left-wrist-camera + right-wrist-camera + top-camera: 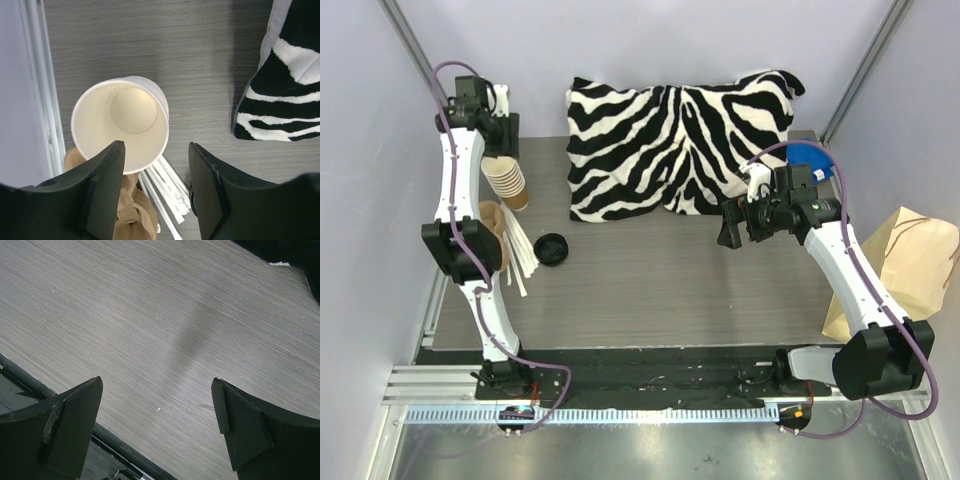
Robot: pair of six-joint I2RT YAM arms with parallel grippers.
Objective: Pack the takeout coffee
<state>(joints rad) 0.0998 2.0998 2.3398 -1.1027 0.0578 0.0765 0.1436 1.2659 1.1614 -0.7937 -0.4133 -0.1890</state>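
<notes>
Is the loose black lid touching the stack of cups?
Apart. The top view shows bare table between the lid and the cup stack.

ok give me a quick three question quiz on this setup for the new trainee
1. True or false: the left gripper is shut on the cup stack.
2. Fill in: the right gripper hovers ____ over bare table.
3. The loose black lid lies: A) on top of the cup stack; B) on the table near the white sticks; C) in the right gripper.
Key: 1 false, it is open above the stack; 2 open; 3 B.
</notes>
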